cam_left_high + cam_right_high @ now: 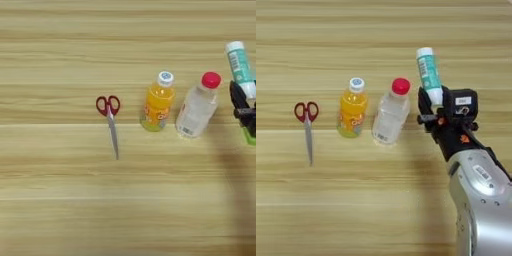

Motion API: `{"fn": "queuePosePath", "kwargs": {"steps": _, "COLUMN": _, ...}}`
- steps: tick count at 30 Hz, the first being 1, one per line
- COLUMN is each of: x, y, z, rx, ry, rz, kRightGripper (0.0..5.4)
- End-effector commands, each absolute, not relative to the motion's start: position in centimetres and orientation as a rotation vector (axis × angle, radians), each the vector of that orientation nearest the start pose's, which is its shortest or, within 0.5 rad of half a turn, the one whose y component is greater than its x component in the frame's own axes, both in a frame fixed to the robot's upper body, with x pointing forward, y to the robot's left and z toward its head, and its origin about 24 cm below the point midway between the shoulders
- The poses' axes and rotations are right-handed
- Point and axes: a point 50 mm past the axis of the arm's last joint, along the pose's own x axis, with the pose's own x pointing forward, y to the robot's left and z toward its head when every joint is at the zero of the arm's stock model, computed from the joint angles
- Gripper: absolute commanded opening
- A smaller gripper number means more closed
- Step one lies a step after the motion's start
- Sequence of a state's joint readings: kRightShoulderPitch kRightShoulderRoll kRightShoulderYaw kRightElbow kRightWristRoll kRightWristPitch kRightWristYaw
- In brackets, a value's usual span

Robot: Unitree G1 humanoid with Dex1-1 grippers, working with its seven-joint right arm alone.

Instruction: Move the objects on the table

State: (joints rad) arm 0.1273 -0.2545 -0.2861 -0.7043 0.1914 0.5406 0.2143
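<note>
My right gripper is shut on the lower end of the teal-and-white glue-stick tube, which points away from me with its white cap at the far end. A black finger shows on the tube's left side. Left of it a clear bottle with a red cap and an orange juice bottle stand upright, side by side. Red-handled scissors lie further left, blades toward me. A sliver of light-green block shows under the gripper at the right edge of the left eye view.
The silver forearm comes in from the bottom right corner. The tan wooden table fills both views, with bare wood in front of and behind the row of things.
</note>
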Motion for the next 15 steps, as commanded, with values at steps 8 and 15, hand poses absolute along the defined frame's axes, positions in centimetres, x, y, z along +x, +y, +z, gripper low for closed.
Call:
{"fn": "queuePosePath", "kwargs": {"steps": 8, "x": 19.4, "y": -17.5, "z": 16.4, "rx": -0.129, "ry": -0.192, "rz": 0.246, "kRightGripper": 1.69}}
{"fn": "queuePosePath", "kwargs": {"steps": 15, "x": 18.8, "y": -14.7, "z": 16.0, "rx": -0.089, "ry": -0.179, "rz": 0.362, "kRightGripper": 1.69}}
